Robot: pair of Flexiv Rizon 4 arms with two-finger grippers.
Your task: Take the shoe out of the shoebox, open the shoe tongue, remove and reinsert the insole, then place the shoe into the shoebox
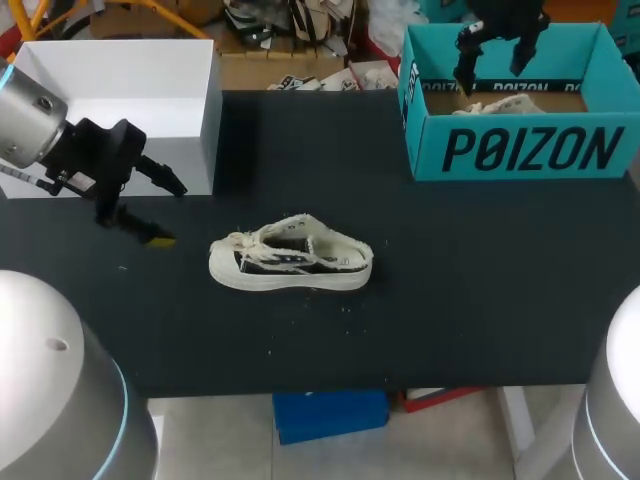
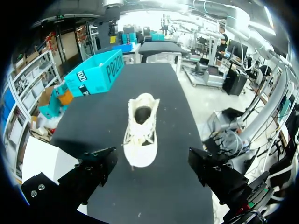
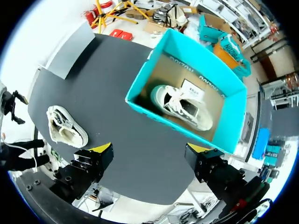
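Observation:
A cream canvas shoe (image 1: 290, 262) lies on its sole in the middle of the black table, toe to the left, laces loose. My left gripper (image 1: 165, 210) hovers open to the shoe's left. In the left wrist view the shoe (image 2: 141, 130) sits just ahead of the left gripper (image 2: 152, 170), toe nearest, untouched. The teal shoebox (image 1: 520, 150) stands open at the back right with a second shoe (image 1: 505, 103) inside. My right gripper (image 1: 495, 62) hangs open above the box. From the right gripper (image 3: 149, 156), the boxed shoe (image 3: 184, 105) shows inside the shoebox (image 3: 232, 116). The table shoe (image 3: 65, 128) lies off to one side.
A white box (image 1: 212, 120) stands at the back left, close behind my left arm. Small crumbs lie scattered on the table (image 1: 470, 300) around the shoe. The table's front edge runs well below the shoe.

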